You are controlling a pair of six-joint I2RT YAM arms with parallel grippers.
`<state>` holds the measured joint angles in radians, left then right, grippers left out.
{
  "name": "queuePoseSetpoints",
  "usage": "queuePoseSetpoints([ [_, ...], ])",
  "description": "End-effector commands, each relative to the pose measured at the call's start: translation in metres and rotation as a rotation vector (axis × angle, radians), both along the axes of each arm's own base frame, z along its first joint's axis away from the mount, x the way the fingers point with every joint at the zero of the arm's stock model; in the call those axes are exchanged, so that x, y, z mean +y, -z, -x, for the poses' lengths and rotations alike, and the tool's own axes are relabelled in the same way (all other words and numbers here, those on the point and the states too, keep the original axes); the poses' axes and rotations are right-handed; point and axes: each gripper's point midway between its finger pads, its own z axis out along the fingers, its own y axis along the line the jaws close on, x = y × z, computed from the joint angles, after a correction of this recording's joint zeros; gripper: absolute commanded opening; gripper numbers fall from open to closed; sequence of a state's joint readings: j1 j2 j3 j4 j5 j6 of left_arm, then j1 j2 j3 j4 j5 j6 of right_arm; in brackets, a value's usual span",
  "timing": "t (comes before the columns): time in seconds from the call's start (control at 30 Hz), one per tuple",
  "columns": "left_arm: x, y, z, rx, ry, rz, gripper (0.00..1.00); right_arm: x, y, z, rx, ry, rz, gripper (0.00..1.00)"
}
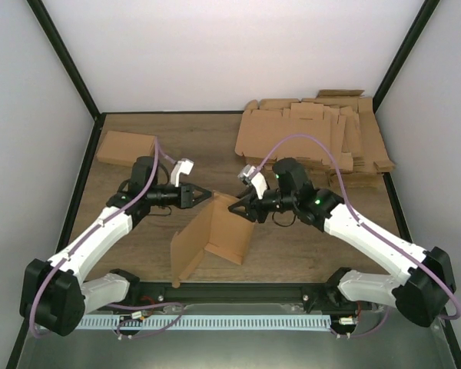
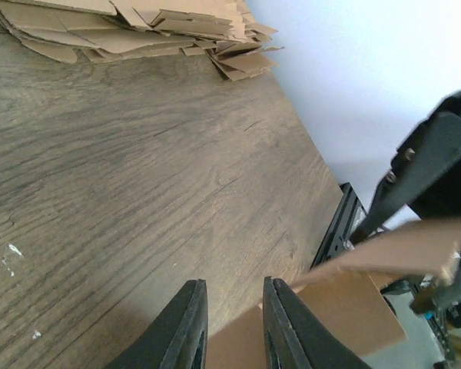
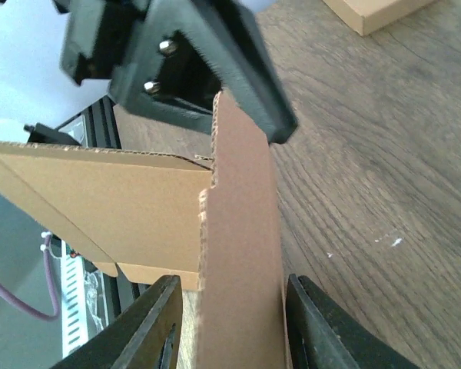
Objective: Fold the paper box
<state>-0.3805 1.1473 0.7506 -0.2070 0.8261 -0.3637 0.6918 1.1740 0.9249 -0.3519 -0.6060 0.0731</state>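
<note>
My right gripper (image 3: 230, 296) straddles an upright flap of the half-folded brown cardboard box (image 1: 215, 234), which stands nearer me than the stack of flat cardboard sheets (image 1: 315, 134). It's nearly pinching, but I can't tell if it's clamped. Same for my left gripper (image 1: 206, 195): slim gap, grip unclear. I'd squeeze firmly first, then fold along the crease.

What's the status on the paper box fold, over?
Right gripper open, straddling a flap. Left gripper at the flap's far end, grip unclear. Paper box half-folded, standing. Cardboard pile apart, nothing blocking.
</note>
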Motion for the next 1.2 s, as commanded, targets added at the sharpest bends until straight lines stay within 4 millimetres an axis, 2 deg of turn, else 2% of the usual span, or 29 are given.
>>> queuePoseSetpoints([
  [0.0, 0.002, -0.013, 0.0, -0.045, -0.016, 0.0, 0.28, 0.006, -0.017, 0.001, -0.19, 0.008, 0.011, 0.4],
  [0.07, 0.005, -0.019, 0.0, -0.069, -0.032, -0.009, 0.37, 0.005, -0.017, -0.001, -0.203, 0.025, 0.021, 0.37],
  [0.17, 0.011, -0.031, 0.001, -0.105, -0.053, -0.04, 0.56, 0.003, -0.02, -0.007, -0.225, 0.061, 0.033, 0.26],
  [0.3, 0.015, -0.045, 0.011, -0.137, -0.021, -0.078, 0.63, 0.003, -0.024, -0.004, -0.265, 0.063, 0.04, 0.23],
  [0.47, 0.011, -0.032, 0.016, -0.092, 0.017, -0.065, 0.58, 0.004, -0.022, -0.002, -0.299, 0.056, 0.046, 0.22],
  [0.53, 0.011, -0.026, 0.012, -0.072, -0.011, -0.06, 0.54, 0.004, -0.02, -0.003, -0.304, 0.063, 0.047, 0.22],
  [0.7, 0.011, -0.035, 0.004, -0.105, -0.064, -0.008, 0.46, -0.001, -0.022, -0.01, -0.347, 0.109, 0.042, 0.2],
  [0.77, 0.01, -0.033, 0.001, -0.101, -0.069, -0.003, 0.42, -0.003, -0.026, -0.011, -0.373, 0.121, 0.025, 0.2],
  [0.87, 0.012, -0.025, -0.008, -0.074, -0.105, -0.016, 0.36, -0.005, -0.03, -0.01, -0.411, 0.131, -0.005, 0.14],
  [1.03, 0.01, -0.026, -0.018, -0.056, -0.136, 0.026, 0.35, -0.019, -0.033, -0.023, -0.478, 0.225, 0.031, 0.06],
  [1.17, 0.011, -0.036, -0.029, -0.087, -0.165, 0.043, 0.36, -0.027, -0.045, -0.032, -0.541, 0.275, 0.058, 0.05],
])
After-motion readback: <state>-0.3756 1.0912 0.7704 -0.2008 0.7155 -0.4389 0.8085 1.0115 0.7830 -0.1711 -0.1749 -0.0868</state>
